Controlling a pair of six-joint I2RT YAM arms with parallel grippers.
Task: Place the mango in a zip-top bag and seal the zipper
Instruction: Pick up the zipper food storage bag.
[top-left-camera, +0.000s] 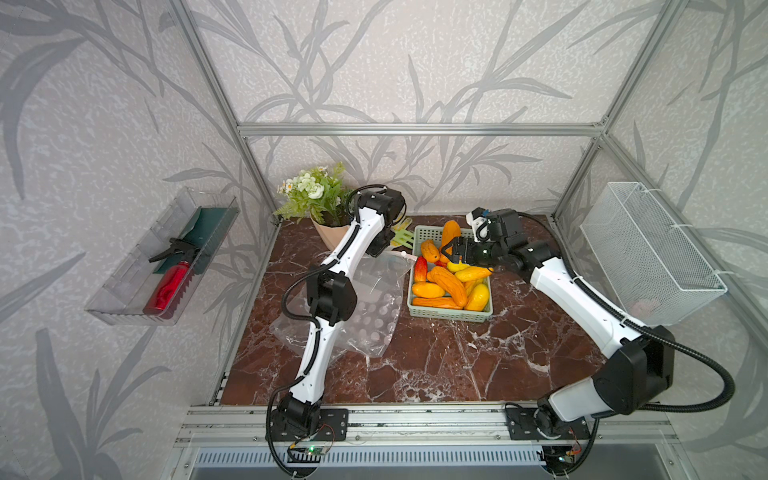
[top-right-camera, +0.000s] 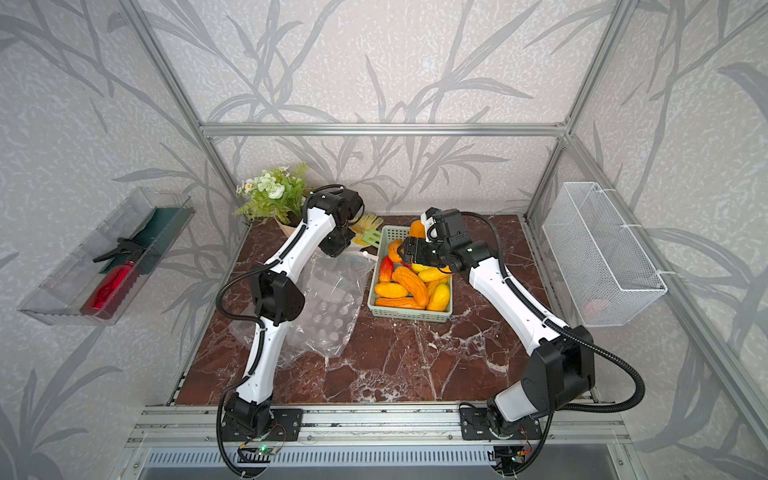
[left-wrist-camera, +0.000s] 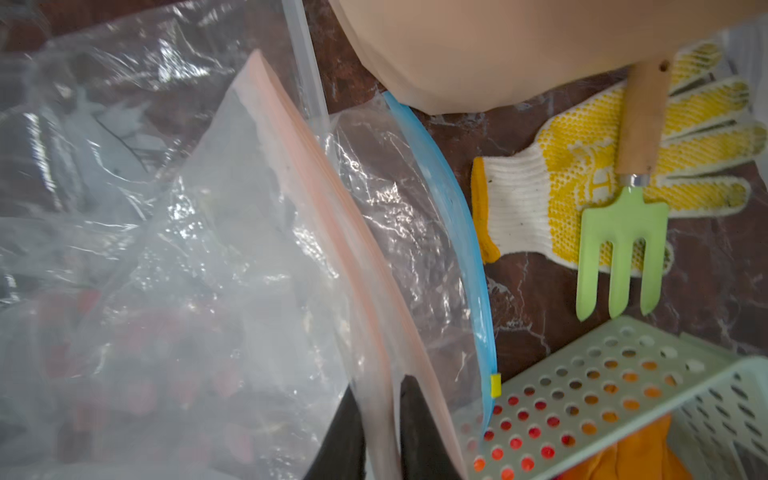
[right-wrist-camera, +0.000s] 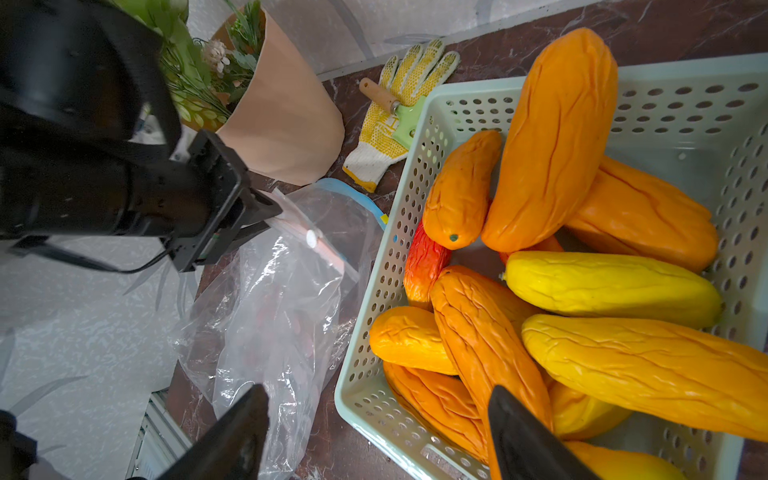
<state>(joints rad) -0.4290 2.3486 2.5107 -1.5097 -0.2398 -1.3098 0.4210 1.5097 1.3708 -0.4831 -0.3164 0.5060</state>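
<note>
**Bag in left grip, mangoes in basket**

Left gripper (left-wrist-camera: 380, 411) is clenched on the bag (left-wrist-camera: 208, 270). Its dark fingers (left-wrist-camera: 340, 444) stand close together with the bag's pink strip (left-wrist-camera: 320, 199) pinched between them. The right wrist view shows the same pinch at the bag's mouth.

The bag lies crumpled on the table (top-left-camera: 436, 374), partly under the left arm, with its mouth end next to the basket (top-left-camera: 451, 316). Its blue strip (left-wrist-camera: 463, 216) curves apart from the pink one and runs up to the basket's wall.

Right gripper (top-left-camera: 451, 249) hangs over the far end of the basket. Its jaws are spread wide and hold nothing. In the right wrist view, one fingertip shows against the bag and the other against the fruit.

Mangoes (top-left-camera: 449, 284), orange, yellow and one red, are piled in the basket. A long orange one leans on the far wall.

Behind the basket, a glove (left-wrist-camera: 582, 187) lies on the table with a green fork (left-wrist-camera: 619, 249) on top of it. Both are beside the pot (left-wrist-camera: 478, 50).
</note>
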